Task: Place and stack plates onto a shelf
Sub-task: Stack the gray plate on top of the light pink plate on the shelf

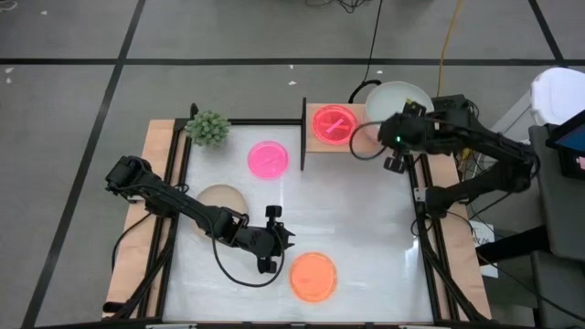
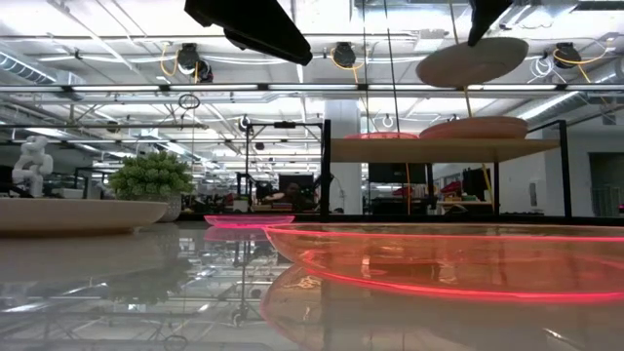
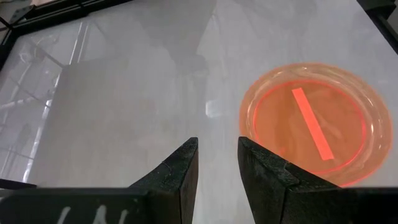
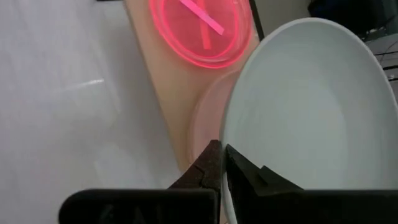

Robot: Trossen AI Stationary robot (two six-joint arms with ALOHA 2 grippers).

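Right gripper (image 4: 222,163) pinches the rim of the pale grey-green plate (image 4: 311,106), fingers pressed on its edge. In the high view it is at about 1 o'clock of the table, over the right end of the shelf (image 1: 309,144). The plate hangs tilted in the air above the shelf, clear in the low view (image 2: 472,60).

On the shelf: a red-pink plate (image 1: 333,124) at its left part, and a pale pink plate (image 4: 208,115) beside it, partly under the held plate. In the low view the pink one shows as a low mound on the board (image 2: 475,128).

Left gripper (image 3: 217,163) is near the middle of the table, low over the tabletop (image 1: 366,210), fingers slightly apart with a narrow gap, holding nothing. Orange plate (image 1: 313,276) lies just beside it, toward 5 o'clock, not touched.

Magenta plate (image 1: 268,159) lies on the table near 11 o'clock, just left of the shelf. Beige plate (image 1: 222,199) lies at 9 o'clock, partly under the left arm. Green plant (image 1: 208,128) stands at the 11 o'clock corner.
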